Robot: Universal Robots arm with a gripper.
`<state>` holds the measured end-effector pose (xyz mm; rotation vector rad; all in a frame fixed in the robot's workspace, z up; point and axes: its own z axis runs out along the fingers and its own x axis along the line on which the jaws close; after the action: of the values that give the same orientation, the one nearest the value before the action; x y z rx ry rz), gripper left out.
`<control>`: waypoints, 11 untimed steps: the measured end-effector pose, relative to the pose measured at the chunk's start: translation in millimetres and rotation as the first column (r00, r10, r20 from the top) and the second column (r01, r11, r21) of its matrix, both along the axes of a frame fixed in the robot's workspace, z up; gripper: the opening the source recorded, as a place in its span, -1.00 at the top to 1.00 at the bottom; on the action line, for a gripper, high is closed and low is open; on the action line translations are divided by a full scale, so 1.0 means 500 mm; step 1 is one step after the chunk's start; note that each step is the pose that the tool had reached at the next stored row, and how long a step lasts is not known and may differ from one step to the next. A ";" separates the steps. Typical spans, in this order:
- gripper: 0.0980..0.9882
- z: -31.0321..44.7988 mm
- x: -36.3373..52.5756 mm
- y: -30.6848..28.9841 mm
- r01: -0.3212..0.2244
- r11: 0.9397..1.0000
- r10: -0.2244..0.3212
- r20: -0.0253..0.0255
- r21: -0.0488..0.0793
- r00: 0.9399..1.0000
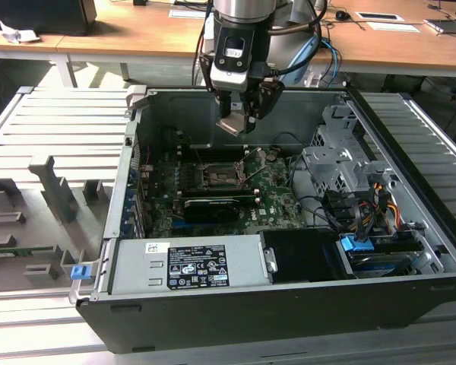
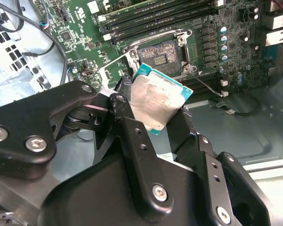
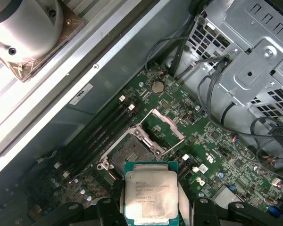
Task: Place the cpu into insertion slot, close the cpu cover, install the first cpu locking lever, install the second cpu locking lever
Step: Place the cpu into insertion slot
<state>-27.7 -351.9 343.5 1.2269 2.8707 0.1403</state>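
Note:
My gripper (image 1: 239, 115) hangs above the open computer case, shut on the cpu (image 1: 230, 125). In both wrist views the cpu (image 2: 155, 100) (image 3: 149, 195) is a small square chip with a silvery top and teal edge, clamped between the black fingers (image 2: 124, 106). The insertion slot (image 1: 213, 176) (image 2: 161, 54) (image 3: 130, 153) lies open on the green motherboard, below the chip and apart from it. The cpu cover (image 3: 165, 129) stands swung up beside the slot. A thin locking lever (image 2: 206, 84) sticks out along the slot's side.
A long black card (image 1: 211, 207) lies just in front of the slot, and a power supply (image 1: 186, 266) sits along the case's near wall. A metal drive cage (image 1: 342, 160) and cable bundles (image 1: 353, 217) fill the exterior view's right. Memory slots (image 3: 101, 129) run beside the slot.

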 end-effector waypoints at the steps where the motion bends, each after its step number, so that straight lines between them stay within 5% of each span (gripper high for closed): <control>1: 0.00 0.000 0.000 0.000 0.001 1.000 -0.001 0.000 0.000 1.000; 11: 0.00 -0.003 0.000 0.000 0.010 1.000 -0.010 0.000 0.000 1.000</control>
<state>-27.7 -351.9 342.2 1.2409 2.8642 0.1401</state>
